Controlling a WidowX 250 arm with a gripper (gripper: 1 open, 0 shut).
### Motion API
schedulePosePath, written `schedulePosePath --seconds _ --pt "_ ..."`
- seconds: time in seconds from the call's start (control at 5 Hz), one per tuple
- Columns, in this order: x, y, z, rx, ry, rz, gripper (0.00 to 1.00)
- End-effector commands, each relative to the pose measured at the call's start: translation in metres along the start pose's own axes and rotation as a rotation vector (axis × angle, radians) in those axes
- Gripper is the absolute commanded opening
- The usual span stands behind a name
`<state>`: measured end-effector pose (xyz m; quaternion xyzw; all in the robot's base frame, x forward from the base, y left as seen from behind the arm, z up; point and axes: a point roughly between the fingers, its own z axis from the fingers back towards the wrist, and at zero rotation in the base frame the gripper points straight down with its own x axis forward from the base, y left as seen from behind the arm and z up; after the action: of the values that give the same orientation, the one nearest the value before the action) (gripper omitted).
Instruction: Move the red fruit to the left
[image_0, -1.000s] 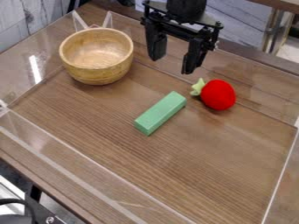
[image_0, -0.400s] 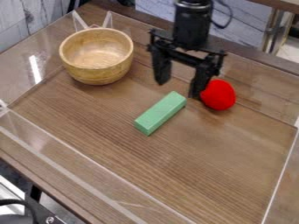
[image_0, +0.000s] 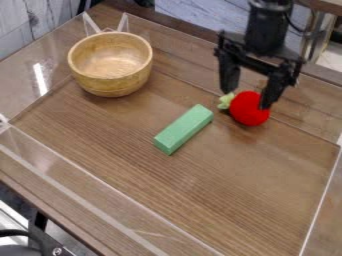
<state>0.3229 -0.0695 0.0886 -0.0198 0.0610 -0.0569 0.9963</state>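
The red fruit (image_0: 250, 110) lies on its side on the wooden table (image_0: 127, 160), right of the green block (image_0: 185, 129) in the view, its leafy top pointing toward the upper left. The black gripper (image_0: 249, 90) hangs over it with its fingers spread apart, one to each side, and nothing is held. Whether either finger touches the fruit cannot be told from this angle. The likeliest trouble is a descent slightly off centre: a fingertip could land on the rounded top and press the fruit down or send it rolling. Closing too high on that curve could squeeze it out downward. A grip on the leaves alone might slip. If the fruit is then carried left too low, it could knock the green block, or beyond that catch the rim of the wooden bowl (image_0: 112, 89).
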Motion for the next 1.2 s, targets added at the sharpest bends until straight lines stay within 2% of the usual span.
schedulePosePath --seconds 0.0,0.2,0.4,0.8,1.0 --pt "0.027 -0.002 0.002 0.001 -0.066 -0.004 1.00" --pt "0.035 0.005 -0.028 -0.003 -0.058 0.097 1.00" --pt "0.044 0.012 -0.049 0.003 -0.057 0.166 1.00" --pt "0.058 0.006 -0.050 0.007 -0.072 0.210 1.00" --pt "0.060 0.003 -0.050 0.006 -0.078 0.231 0.00"
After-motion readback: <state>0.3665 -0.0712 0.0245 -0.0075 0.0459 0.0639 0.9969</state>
